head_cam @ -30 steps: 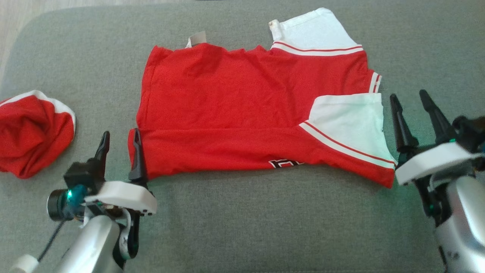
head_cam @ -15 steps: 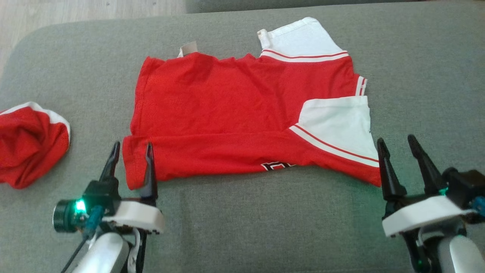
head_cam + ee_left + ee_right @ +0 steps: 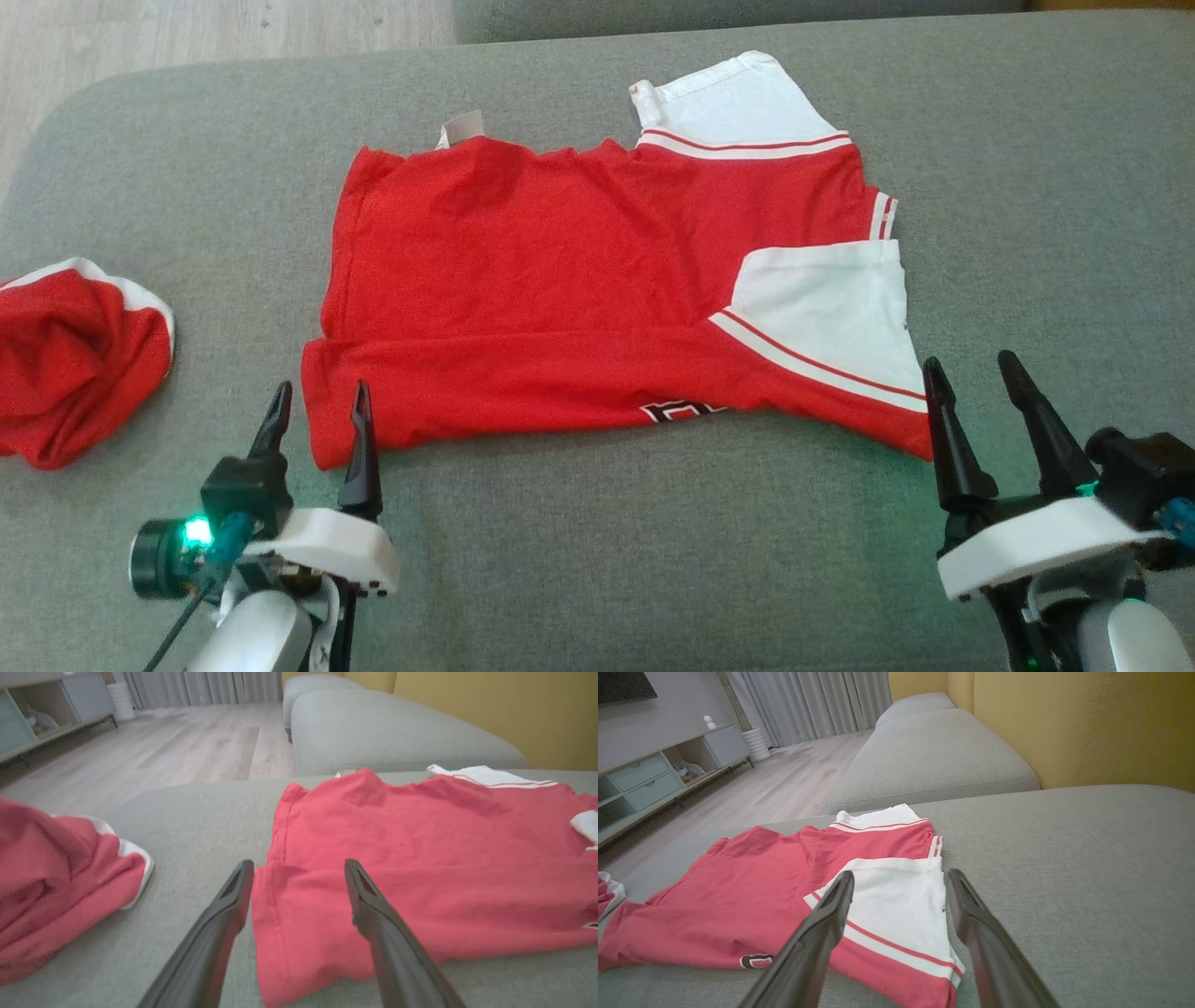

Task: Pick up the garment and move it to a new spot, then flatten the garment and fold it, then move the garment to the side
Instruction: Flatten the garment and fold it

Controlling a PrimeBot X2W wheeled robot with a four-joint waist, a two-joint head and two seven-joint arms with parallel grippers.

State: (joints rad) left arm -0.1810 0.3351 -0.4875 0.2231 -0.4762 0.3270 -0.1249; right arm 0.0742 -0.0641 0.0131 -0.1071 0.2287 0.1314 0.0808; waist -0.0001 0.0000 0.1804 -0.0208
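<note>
A grey sofa cushion [image 3: 653,560] carries everything, with a strip of wooden floor [image 3: 187,33] beyond its far left corner and a second cushion [image 3: 934,751] behind it against a yellow wall [image 3: 1087,728]. The right wrist view also takes in curtains [image 3: 817,704] and a low cabinet [image 3: 654,774] across the room. A crumpled red-and-white cloth [image 3: 75,359] lies at the robot's far left, well apart from the garment [image 3: 560,271], and nothing lies between either pincer and the fabric. The garment is spread near the middle of the cushion, red with two white sleeves. Its long axis runs left to right across the head view. The hem end points to the robot's left and the sleeves and striped neck trim [image 3: 882,215] to its right. One sleeve [image 3: 738,103] sticks out at the far edge. The other sleeve [image 3: 826,313] is laid over the body near the front right corner. The near long edge is folded over in a band, with part of a dark emblem [image 3: 680,411] showing at its front edge and a small label [image 3: 462,129] poking out at the far side. The left pincer [image 3: 319,399] stands wide, its fingers straddling the front left corner. Whether they touch the cloth cannot be told. The right pincer [image 3: 966,364], also spread wide and holding nothing, sits just beside the front right corner.
</note>
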